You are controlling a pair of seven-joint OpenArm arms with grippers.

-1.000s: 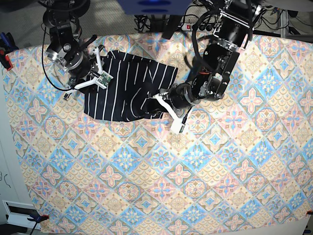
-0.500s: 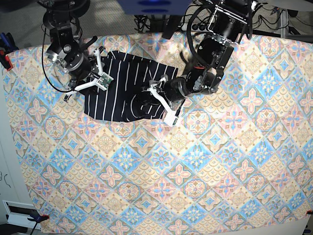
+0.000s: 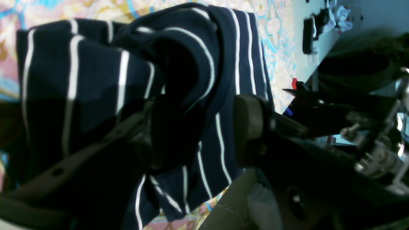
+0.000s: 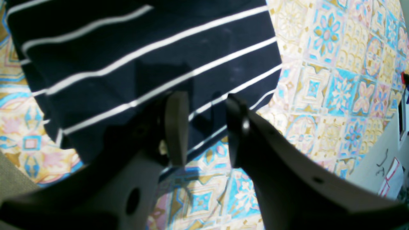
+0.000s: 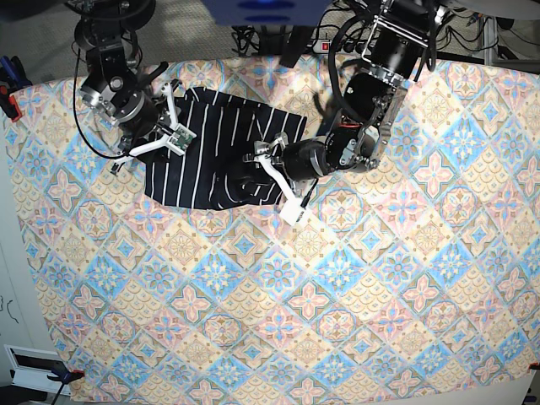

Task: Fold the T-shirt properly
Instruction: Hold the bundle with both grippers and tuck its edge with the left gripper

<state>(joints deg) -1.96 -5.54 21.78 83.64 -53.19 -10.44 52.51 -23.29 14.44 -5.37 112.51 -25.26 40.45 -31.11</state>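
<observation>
The dark pinstriped T-shirt (image 5: pixel 211 152) lies partly folded and rumpled at the far left of the table. My left gripper (image 5: pixel 274 186) is at its right edge, jaws open, with a bunched fold of the shirt (image 3: pixel 96 73) between its fingers (image 3: pixel 250 127). My right gripper (image 5: pixel 171 121) hovers over the shirt's left part, jaws open. In the right wrist view its gap (image 4: pixel 206 127) stands above the flat striped cloth (image 4: pixel 143 41) near a lower corner, holding nothing. No label shows.
A pastel floral-tile tablecloth (image 5: pixel 337 278) covers the whole table. Clamps grip its edge at the far left (image 5: pixel 8 99) and near left (image 5: pixel 63 375). A power strip (image 5: pixel 325 44) and cables lie behind the far edge. Both arm bases stand at the far side.
My left gripper has moved left, still at the shirt's right edge, and its jaws have opened. The right gripper has barely moved.
</observation>
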